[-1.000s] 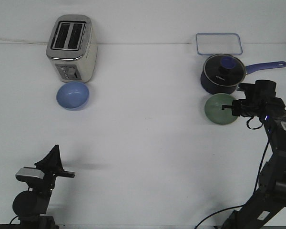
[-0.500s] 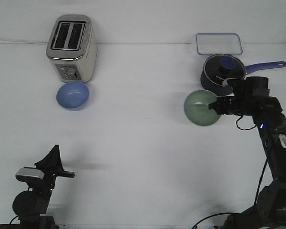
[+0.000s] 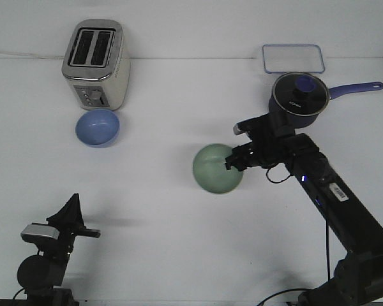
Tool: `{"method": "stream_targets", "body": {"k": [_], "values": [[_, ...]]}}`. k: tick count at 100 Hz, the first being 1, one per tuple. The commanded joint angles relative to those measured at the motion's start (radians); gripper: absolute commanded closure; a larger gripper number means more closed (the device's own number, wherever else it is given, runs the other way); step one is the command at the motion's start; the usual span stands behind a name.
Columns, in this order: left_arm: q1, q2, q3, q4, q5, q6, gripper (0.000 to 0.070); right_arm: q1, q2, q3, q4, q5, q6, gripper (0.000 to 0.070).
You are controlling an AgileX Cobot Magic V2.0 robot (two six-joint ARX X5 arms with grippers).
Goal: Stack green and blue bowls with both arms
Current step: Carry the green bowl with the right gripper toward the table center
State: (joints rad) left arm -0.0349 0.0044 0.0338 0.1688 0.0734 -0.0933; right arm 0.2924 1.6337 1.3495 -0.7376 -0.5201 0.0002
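The pale green bowl is at the table's middle, held at its right rim by my right gripper, which is shut on it. The bowl tilts slightly toward the camera. The periwinkle blue bowl sits on the table at the left, just in front of the toaster. My left gripper rests low at the near left, far from both bowls; it is shut.
A silver toaster stands at the back left. A dark blue saucepan with a glass lid and long handle stands at the back right, with a clear rectangular container behind it.
My right arm has carried the green bowl leftward and nearer, from beside the saucepan to the table's middle. The blue bowl and the left arm have not moved.
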Motion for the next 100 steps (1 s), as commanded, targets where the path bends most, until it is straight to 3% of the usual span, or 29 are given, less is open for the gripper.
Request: {"method": "stream_targets", "body": {"k": [1, 9, 18, 29, 100], "values": [[0.002, -0.001, -0.020, 0.012, -0.003, 0.001, 0.0690, 0.047, 0.010, -0.008, 0.039, 0.002, 0.073, 0.0700], [0.002, -0.001, -0.020, 0.012, -0.003, 0.001, 0.0690, 0.094, 0.011, -0.029, 0.093, 0.019, 0.143, 0.0700], [0.002, -0.001, -0.020, 0.012, -0.003, 0.001, 0.0690, 0.151, 0.011, -0.049, 0.153, 0.095, 0.246, 0.0700], [0.002, -0.001, -0.020, 0.012, -0.003, 0.001, 0.0690, 0.204, 0.011, -0.055, 0.169, 0.163, 0.302, 0.0700], [0.002, -0.001, -0.020, 0.012, -0.003, 0.001, 0.0690, 0.258, 0.158, -0.056, 0.161, 0.152, 0.320, 0.0700]]}}
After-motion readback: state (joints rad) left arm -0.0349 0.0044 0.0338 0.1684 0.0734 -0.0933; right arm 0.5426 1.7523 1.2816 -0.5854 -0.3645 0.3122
